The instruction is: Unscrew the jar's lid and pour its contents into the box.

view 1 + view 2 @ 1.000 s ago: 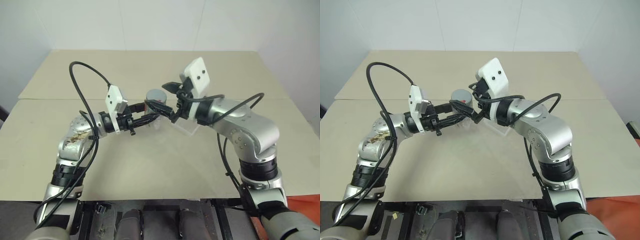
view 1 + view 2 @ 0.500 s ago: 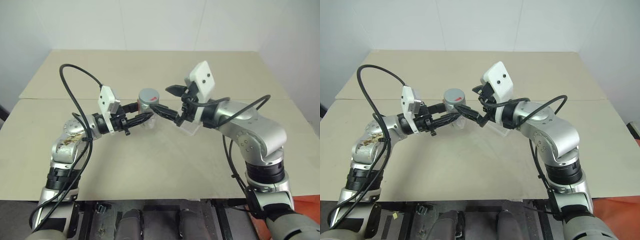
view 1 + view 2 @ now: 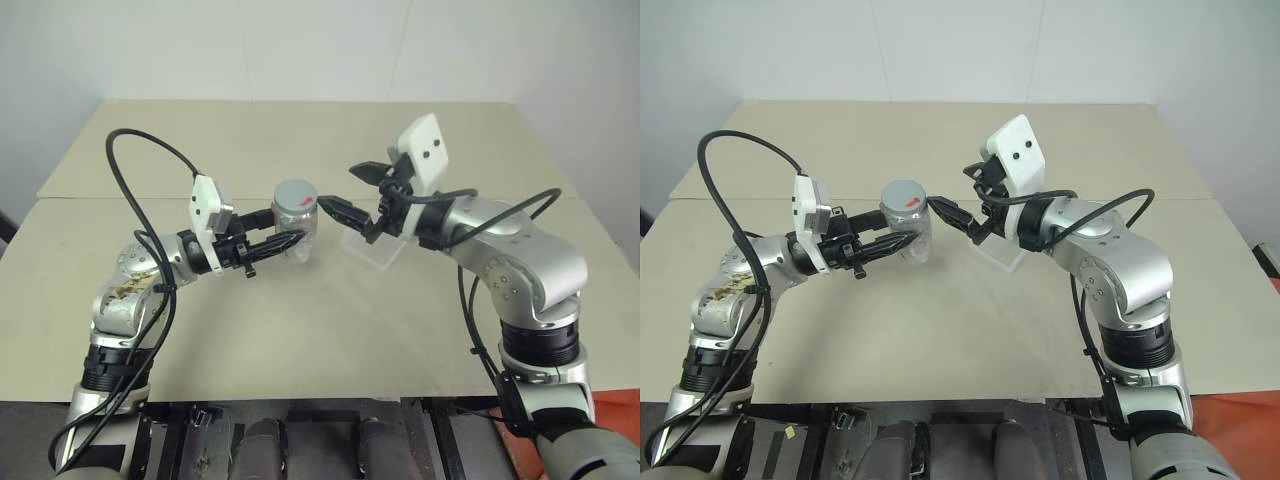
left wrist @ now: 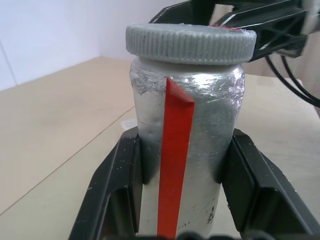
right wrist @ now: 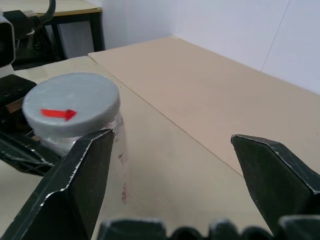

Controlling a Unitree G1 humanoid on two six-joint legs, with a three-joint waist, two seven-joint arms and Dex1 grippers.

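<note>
While the left gripper [image 3: 285, 240] sits left of centre in the left eye view, its two black fingers are clamped on the jar [image 3: 297, 226], one on each side of the silvery body. In the left wrist view the fingers [image 4: 117, 185] press against the lower part of the jar [image 4: 187, 150], whose wrinkled silver wrap carries a red strip running down its front. The jar stands upright in that grip, held clear above the table [image 3: 300, 330]. Its lid [image 3: 296, 196] is on, a grey ribbed cap with a small red mark on top; the right wrist view shows that mark as a short red arrow on the flat face of the lid [image 5: 72, 105].

Just right of the jar, at the middle of the left eye view, the right gripper [image 3: 350, 193] has its fingers spread wide apart and holds nothing. One finger reaches toward the lid's right edge, close beside it, but whether it touches cannot be told. In the right wrist view the lid lies next to one finger [image 5: 75, 185], outside the gap between the two.

Below the right gripper, right of centre, the box [image 3: 372, 251] of clear plastic rests on the table, partly hidden behind the right wrist. The jar's contents cannot be made out.
</note>
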